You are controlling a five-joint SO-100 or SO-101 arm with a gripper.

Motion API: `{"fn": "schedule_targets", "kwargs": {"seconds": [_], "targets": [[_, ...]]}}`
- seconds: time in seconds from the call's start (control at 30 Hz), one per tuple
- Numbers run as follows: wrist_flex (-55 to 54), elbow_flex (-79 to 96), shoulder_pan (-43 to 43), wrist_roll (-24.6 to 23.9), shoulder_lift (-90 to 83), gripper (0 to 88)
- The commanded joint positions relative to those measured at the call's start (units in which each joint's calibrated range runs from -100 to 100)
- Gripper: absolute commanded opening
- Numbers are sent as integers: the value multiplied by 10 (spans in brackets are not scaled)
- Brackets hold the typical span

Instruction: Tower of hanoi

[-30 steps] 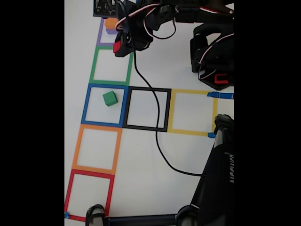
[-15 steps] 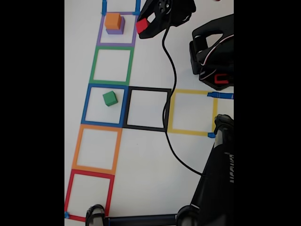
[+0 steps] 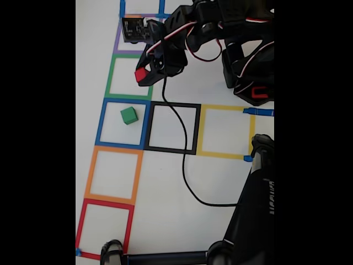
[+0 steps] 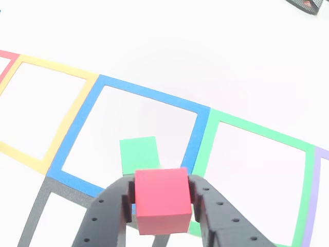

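Now lower, gripper (image 3: 141, 75) clamping red cube (image 4: 161, 199), nearer green cube (image 4: 139, 154)

We see a red cube (image 4: 162, 199) with a matt, smooth surface; its faces look flat and plain. The green cube (image 4: 139, 154) behind it has the same matt finish. The gripper (image 4: 162, 201) looks like black plastic with a slightly rough, dull surface, and its fingers (image 4: 110, 213) carry small round holes. The table (image 4: 216, 56) is white, smooth and a little shiny under the light. The squares (image 4: 149, 95) on it look like flat coloured tape, matt. In the fixed view the arm (image 3: 242, 61) is black plastic with a soft gloss, and the cable (image 3: 185, 160) looks like smooth black rubber or plastic.
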Motion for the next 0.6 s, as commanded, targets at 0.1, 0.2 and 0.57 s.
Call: {"fn": "schedule_targets", "kwargs": {"seconds": [0.1,0.2,0.57], "targets": [[-366,127,-37,4,143,22],[-480,121,-46,4,243,22],[-778,75,-61,4,532,23]]}}
